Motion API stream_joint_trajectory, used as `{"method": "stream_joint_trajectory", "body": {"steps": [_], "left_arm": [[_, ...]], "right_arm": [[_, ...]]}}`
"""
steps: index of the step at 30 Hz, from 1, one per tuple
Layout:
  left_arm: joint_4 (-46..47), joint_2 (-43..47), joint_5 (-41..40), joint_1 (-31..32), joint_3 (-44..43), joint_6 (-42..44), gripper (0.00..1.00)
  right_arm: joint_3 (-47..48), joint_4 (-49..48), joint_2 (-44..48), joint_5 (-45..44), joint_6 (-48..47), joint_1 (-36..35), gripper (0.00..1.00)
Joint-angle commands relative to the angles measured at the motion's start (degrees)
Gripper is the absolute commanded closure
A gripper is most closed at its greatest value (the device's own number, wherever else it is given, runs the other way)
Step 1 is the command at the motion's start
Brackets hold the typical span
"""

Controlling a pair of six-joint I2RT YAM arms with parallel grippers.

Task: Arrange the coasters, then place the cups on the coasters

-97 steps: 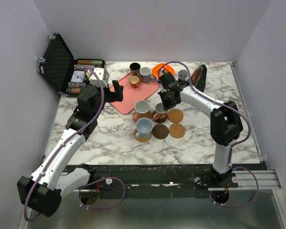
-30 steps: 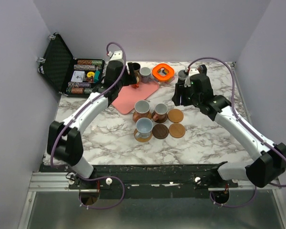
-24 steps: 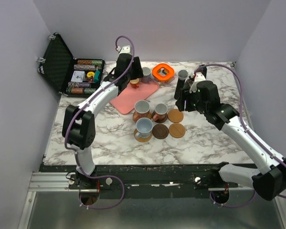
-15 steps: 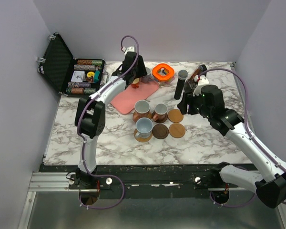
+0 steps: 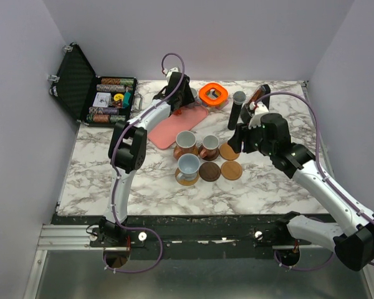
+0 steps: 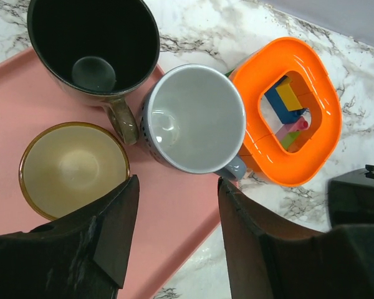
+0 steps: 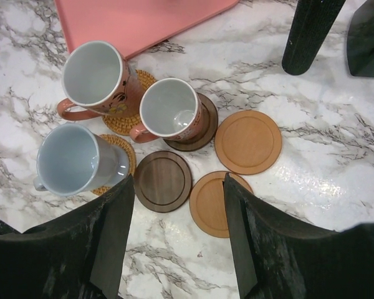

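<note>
Toward the table's (image 7: 311, 205) middle, three coasters (image 7: 248, 141) lie bare beside three seated cups (image 7: 93, 75); the right gripper (image 7: 177, 199) hovers there, jaws apart, empty. By the far edge the left gripper (image 6: 177, 187), also apart, hangs over the pink tray (image 6: 12, 93) holding three more cups (image 6: 193, 118), likely choosing one

No text, brand, number or sign can be read anywhere. A small printed motif is seen on the side of one pinkish-brown cup (image 7: 95, 80) near the middle of the bench (image 5: 143, 180), but no letters can be made out in it. A pale card (image 5: 101, 99) in the open black case (image 5: 75, 78) at the bench's far left corner is too small to be read.
</note>
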State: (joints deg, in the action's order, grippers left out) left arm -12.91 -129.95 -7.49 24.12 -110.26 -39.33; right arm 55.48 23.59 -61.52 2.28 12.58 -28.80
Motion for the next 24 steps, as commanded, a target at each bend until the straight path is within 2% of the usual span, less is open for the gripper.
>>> {"method": "stream_joint_trajectory", "body": {"steps": [1,8,14,19,24], "left_arm": [[-0.5,-2.6,-0.2,0.1,-3.1,-1.9,0.39],[2.3,-2.4,-0.9,0.1,-1.1,-4.6,0.41],[10.2,1.8,-2.4,0.1,7.5,-8.5,0.42],[11.1,2.2,-4.1,0.1,8.7,-10.8,0.42],[16.2,3.8,-4.4,0.1,12.2,-12.8,0.42]], "right_arm": [[-1.2,-1.7,-0.4,2.4,-0.2,-0.1,0.34],[-2.7,-2.2,-0.9,3.5,0.6,-0.1,0.34],[-3.5,-2.4,-2.0,4.0,0.8,-0.1,0.34],[-3.3,-2.4,-2.9,4.6,0.7,-0.1,0.33],[-3.5,-2.7,-3.6,4.7,0.6,-0.1,0.34]]}}
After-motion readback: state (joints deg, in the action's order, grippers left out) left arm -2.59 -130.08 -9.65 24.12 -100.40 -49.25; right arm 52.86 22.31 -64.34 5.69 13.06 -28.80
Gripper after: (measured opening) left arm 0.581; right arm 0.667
